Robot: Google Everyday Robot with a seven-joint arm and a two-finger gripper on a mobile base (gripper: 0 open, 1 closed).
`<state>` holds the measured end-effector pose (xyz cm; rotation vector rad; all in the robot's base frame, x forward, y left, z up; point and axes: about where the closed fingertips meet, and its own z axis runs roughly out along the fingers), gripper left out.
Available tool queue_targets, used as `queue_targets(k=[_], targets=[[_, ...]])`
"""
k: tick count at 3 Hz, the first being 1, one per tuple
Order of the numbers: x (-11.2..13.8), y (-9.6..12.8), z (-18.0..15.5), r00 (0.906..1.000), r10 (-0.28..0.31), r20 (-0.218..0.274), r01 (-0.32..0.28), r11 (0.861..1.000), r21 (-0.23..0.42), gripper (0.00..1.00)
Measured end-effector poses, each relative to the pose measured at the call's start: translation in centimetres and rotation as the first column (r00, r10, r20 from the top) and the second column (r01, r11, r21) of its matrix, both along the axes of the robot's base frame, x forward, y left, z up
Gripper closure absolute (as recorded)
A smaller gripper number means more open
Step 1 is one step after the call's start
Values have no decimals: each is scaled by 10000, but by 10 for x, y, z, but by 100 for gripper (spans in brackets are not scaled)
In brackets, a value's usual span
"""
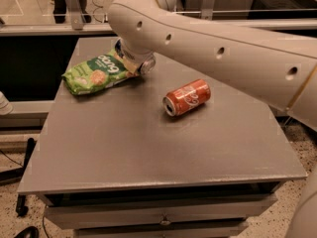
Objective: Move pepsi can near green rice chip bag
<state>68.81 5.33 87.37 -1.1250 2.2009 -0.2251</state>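
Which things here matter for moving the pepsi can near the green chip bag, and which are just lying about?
Job in hand: pepsi can; green rice chip bag; gripper, at the can by the bag's right edge.
Lying about: orange-red can, on its side, apart from both.

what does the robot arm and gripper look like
Thick, smooth off-white arm, tubular, with small dark round holes along it and a thin yellowish band near the right edge. The gripper, beige, is at the table's back left, by the green rice chip bag.
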Motion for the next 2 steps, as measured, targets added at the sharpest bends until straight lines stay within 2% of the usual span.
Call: queue_targets(k=[2], targets=[[-1,-29,-18,9993,-133,-350,108,9974,-719,100]])
